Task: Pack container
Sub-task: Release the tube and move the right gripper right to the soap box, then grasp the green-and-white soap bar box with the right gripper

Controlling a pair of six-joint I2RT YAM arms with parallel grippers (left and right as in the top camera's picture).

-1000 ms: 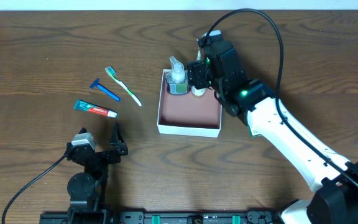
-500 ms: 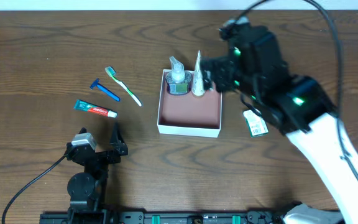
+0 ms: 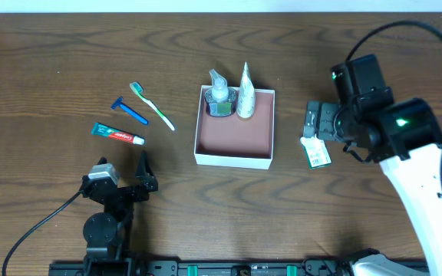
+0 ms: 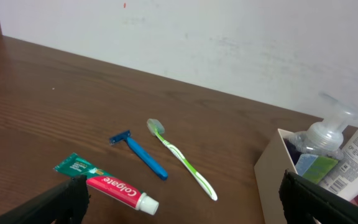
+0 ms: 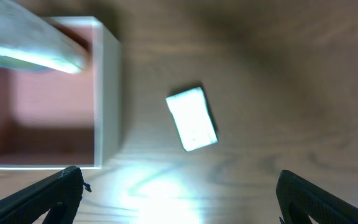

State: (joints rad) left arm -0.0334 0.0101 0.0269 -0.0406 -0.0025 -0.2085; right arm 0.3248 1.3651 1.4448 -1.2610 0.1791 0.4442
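Note:
The container [image 3: 232,159], a square white box with a reddish-brown inside, stands mid-table. A clear pump bottle [image 3: 219,96] and a white tube [image 3: 245,100] stand along its far wall. A green toothbrush [image 3: 152,105], a blue razor [image 3: 130,111] and a red toothpaste tube [image 3: 117,134] lie to its left. My right gripper [image 3: 317,121] is open and empty, to the right of the container, above a small green-white packet [image 3: 317,156]. The right wrist view shows the packet [image 5: 192,118] beside the container's wall [image 5: 107,99]. My left gripper [image 3: 123,167] is open and empty near the front edge.
In the left wrist view the toothpaste [image 4: 107,184], the razor [image 4: 140,154] and the toothbrush [image 4: 182,160] lie ahead of the open fingers [image 4: 182,205], with the container [image 4: 278,180] at the right. A white wall stands behind the table.
My right gripper has drawn back from the container's far side to the right, leaving the white tube standing inside. It is now over the packet. The left arm has not moved.

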